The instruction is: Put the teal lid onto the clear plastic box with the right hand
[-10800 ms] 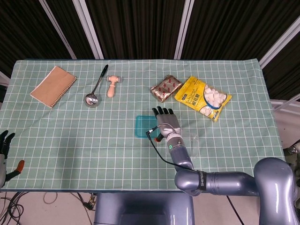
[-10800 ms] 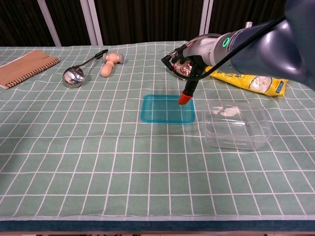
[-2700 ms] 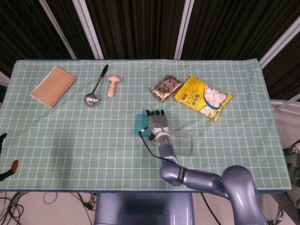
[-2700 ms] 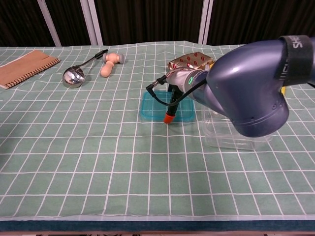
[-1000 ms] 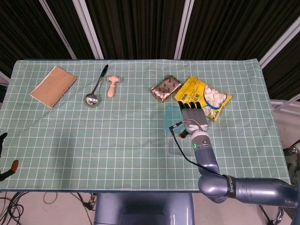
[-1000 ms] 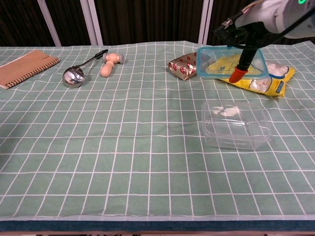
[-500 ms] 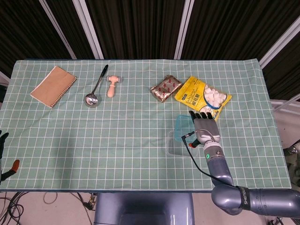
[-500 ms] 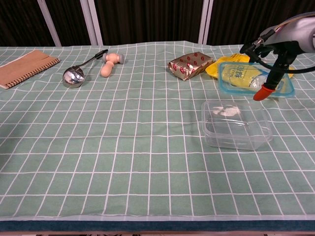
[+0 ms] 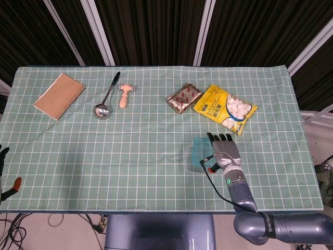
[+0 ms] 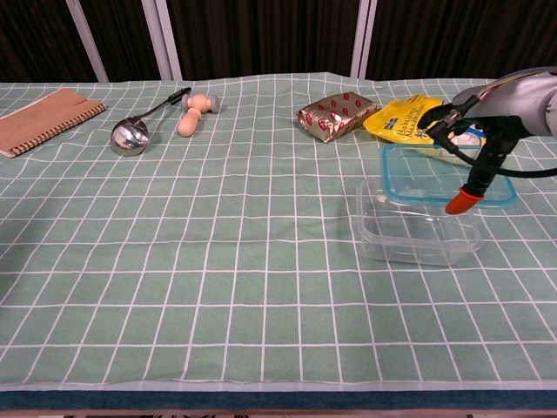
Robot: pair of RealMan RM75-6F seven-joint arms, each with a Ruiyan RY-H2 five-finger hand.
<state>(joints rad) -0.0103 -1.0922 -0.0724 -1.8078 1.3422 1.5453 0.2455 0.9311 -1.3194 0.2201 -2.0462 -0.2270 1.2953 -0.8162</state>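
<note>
Over the clear plastic box, the teal lid is gripped by the right hand; shifting toward seven o'clock, then lowering, is needed.

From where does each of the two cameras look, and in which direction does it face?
Head view: sits high, looks steeply down on the green checked tablecloth; shows the right arm and right robot hand, and the left robot hand at the left edge.
Chest view: sits low at the near table edge, looks across; shows the right robot hand.
Shared: the teal plastic lid above the clear plastic box.
</note>
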